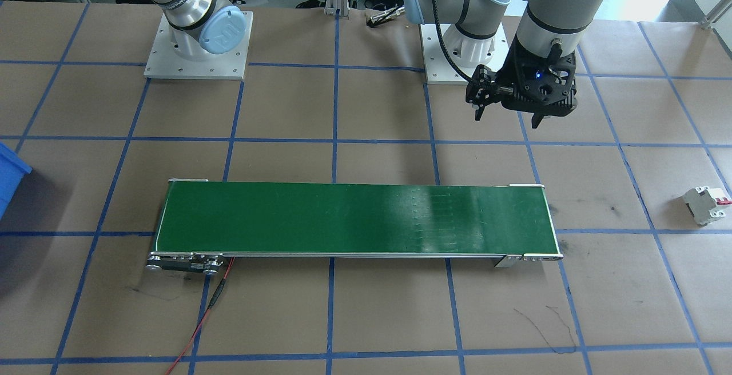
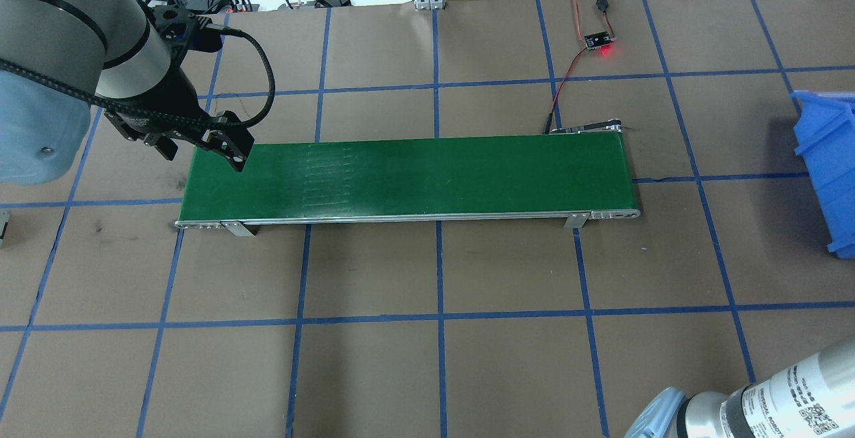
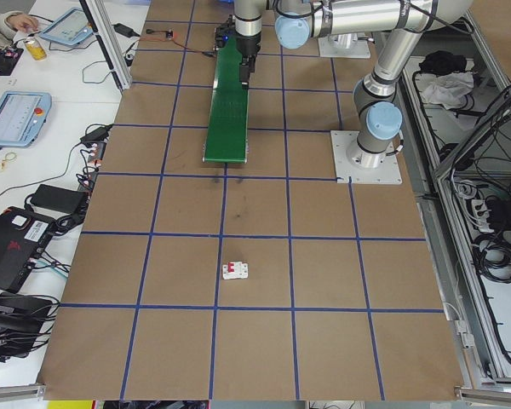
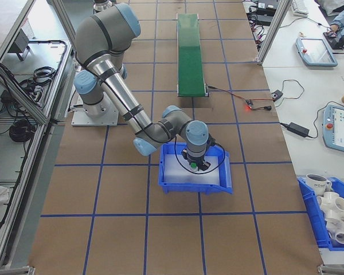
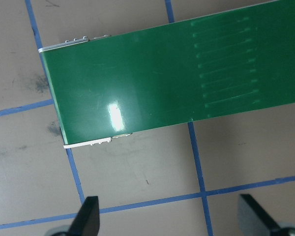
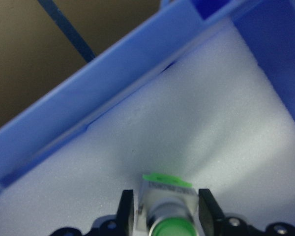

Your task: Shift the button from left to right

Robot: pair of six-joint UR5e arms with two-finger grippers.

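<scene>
- Two black fingers of the right gripper [image 6: 162, 211] are clamping the small green-capped, grey-bodied button [image 6: 168, 209] inside the blue plastic bin [image 4: 195, 172], over its white foam lining [image 6: 201, 137].
- Left gripper [image 5: 169, 219] is hovering spread apart beside the long green conveyor belt [image 2: 407, 177].

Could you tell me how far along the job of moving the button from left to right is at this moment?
Nearly done. The button has left the green conveyor belt, which lies bare. In hand: the right gripper holds it between its jaws, low over the white foam inside the blue bin. Left: release it and withdraw. The left gripper hangs open and empty by the belt's end.
</scene>
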